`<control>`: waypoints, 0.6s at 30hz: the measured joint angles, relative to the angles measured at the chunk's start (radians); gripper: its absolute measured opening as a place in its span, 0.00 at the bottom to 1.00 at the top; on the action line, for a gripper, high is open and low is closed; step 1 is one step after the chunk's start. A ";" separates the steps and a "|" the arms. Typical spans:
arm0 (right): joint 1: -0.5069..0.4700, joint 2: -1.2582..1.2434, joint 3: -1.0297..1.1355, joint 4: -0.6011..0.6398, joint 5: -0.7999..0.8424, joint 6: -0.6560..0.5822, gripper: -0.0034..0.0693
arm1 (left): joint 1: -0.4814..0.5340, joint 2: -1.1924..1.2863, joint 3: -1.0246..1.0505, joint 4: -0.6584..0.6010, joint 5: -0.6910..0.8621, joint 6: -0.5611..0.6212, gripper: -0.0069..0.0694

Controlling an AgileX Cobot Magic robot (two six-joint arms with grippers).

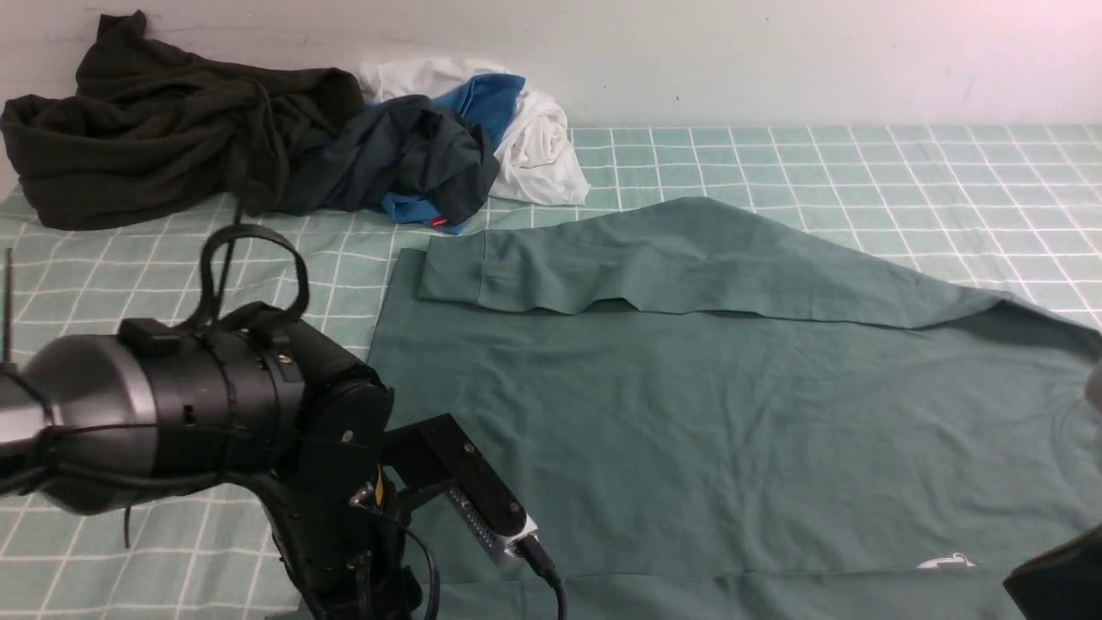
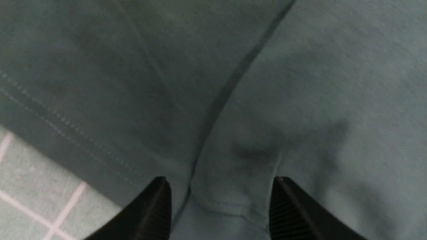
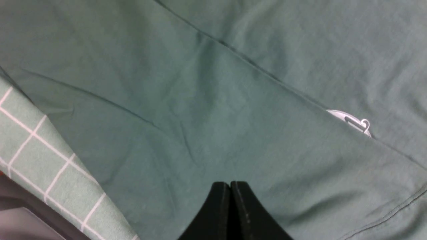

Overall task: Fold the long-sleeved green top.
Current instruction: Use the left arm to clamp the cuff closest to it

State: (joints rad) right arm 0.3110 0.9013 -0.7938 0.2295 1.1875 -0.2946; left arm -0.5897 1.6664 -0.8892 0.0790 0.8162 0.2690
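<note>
**Q:** Where did the green long-sleeved top [image 1: 689, 405] lie?

**A:** Flat on the gridded sheet [image 1: 861, 164], its long axis running across the robot's front, hem to the robot's left. One sleeve [image 1: 654, 258] was folded over the far side along that axis.

**Q:** And the grippers?

**A:** Both hung over the near edge, the left low and the right higher up. The left gripper [image 2: 220, 206] had its jaws apart, with a stitched cloth end lying loose between them and nothing clamped. The right gripper [image 3: 230, 213] was pressed closed and empty, near the small white print [image 3: 353, 123].

**Q:** Which arm was nearer?

**A:** The left was nearer the hem end and the right nearer the print end, so the next fold seemingly called for both to lift that near edge away from the robot
</note>
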 joint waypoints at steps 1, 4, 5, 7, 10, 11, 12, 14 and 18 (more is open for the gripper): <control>0.000 0.000 0.000 0.000 0.000 0.000 0.03 | 0.000 0.003 0.000 0.000 -0.002 0.000 0.59; 0.000 0.000 0.000 0.000 -0.014 0.000 0.03 | 0.000 0.043 -0.001 -0.001 -0.021 0.000 0.58; 0.000 0.000 0.000 0.000 -0.017 0.000 0.03 | 0.000 0.047 -0.004 -0.004 -0.021 0.000 0.56; 0.000 0.000 0.000 0.000 -0.017 0.001 0.03 | 0.000 0.049 -0.009 -0.008 -0.015 0.000 0.49; 0.000 0.000 0.000 0.000 -0.017 0.002 0.03 | 0.000 0.051 -0.015 -0.011 -0.003 -0.001 0.30; 0.000 0.000 0.000 0.000 -0.018 0.002 0.03 | 0.000 0.052 -0.020 -0.011 0.003 -0.001 0.24; 0.000 0.000 0.000 0.000 -0.018 0.003 0.03 | 0.000 0.054 -0.030 -0.011 0.017 -0.001 0.18; 0.000 0.000 0.000 -0.002 -0.019 0.003 0.03 | 0.000 0.053 -0.057 -0.011 0.049 -0.001 0.13; 0.000 0.001 0.000 -0.018 -0.037 0.004 0.03 | 0.000 0.055 -0.177 -0.008 0.137 -0.001 0.12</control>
State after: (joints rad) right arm 0.3110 0.9025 -0.7938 0.2115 1.1502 -0.2903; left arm -0.5897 1.7210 -1.0660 0.0712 0.9528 0.2681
